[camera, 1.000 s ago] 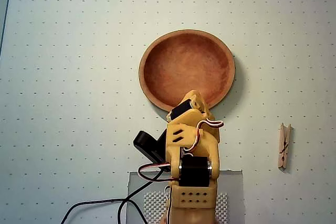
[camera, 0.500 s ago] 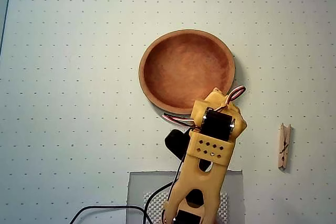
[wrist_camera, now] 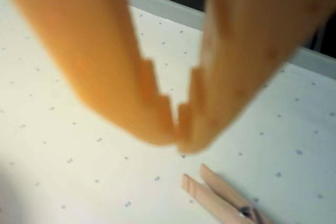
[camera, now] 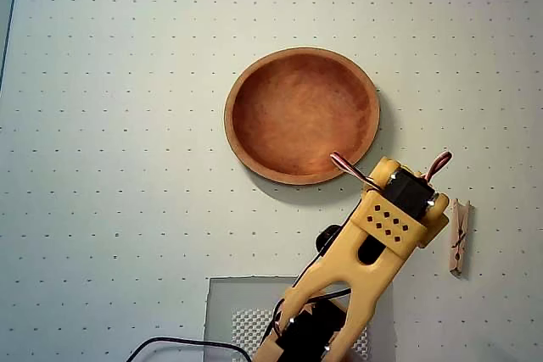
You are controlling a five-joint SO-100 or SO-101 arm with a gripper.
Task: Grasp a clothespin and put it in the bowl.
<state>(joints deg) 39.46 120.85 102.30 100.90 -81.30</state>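
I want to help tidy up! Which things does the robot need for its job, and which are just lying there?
For the job:
- clothespin, flat on the table, right of the arm in the overhead view
- bowl, empty
- gripper, jaws closed, holding nothing

Just lying about:
- grey mat under the arm's base
- black cable
- dotted table

matt wooden bowl (camera: 302,116), bare-wood clothespin (camera: 459,236)
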